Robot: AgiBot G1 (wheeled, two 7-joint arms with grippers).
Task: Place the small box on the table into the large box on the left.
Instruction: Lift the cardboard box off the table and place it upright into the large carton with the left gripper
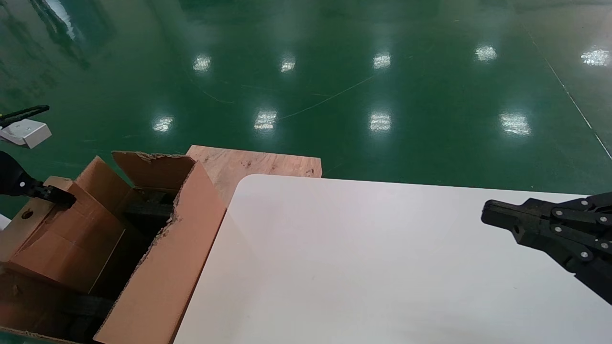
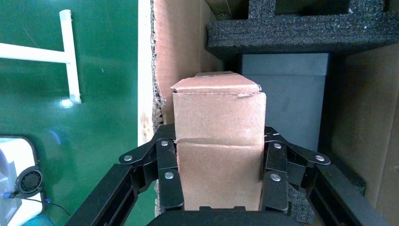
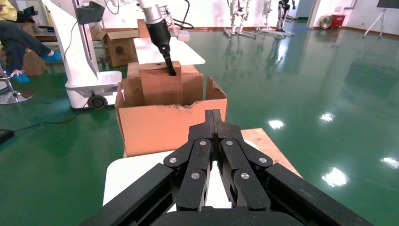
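The small box (image 1: pixel 71 239), plain brown with a round hole near one end, hangs tilted inside the open top of the large box (image 1: pixel 162 267) at the left of the table (image 1: pixel 358 263). My left gripper (image 1: pixel 55 195) is shut on it; in the left wrist view both fingers (image 2: pixel 169 165) press the sides of the small box (image 2: pixel 219 113), with my left gripper (image 2: pixel 219 136) above black foam (image 2: pixel 301 33) and a dark grey block (image 2: pixel 287 94). My right gripper (image 1: pixel 487 214) hovers shut and empty over the table's right side, also my right gripper (image 3: pixel 216 115).
A pale plywood board (image 1: pixel 258 165) lies behind the large box and the table's far corner. A white object (image 1: pixel 26 133) sits on the green floor at far left. The right wrist view shows a white robot base (image 3: pixel 84 70) and more cartons (image 3: pixel 120 44) beyond the large box (image 3: pixel 160 127).
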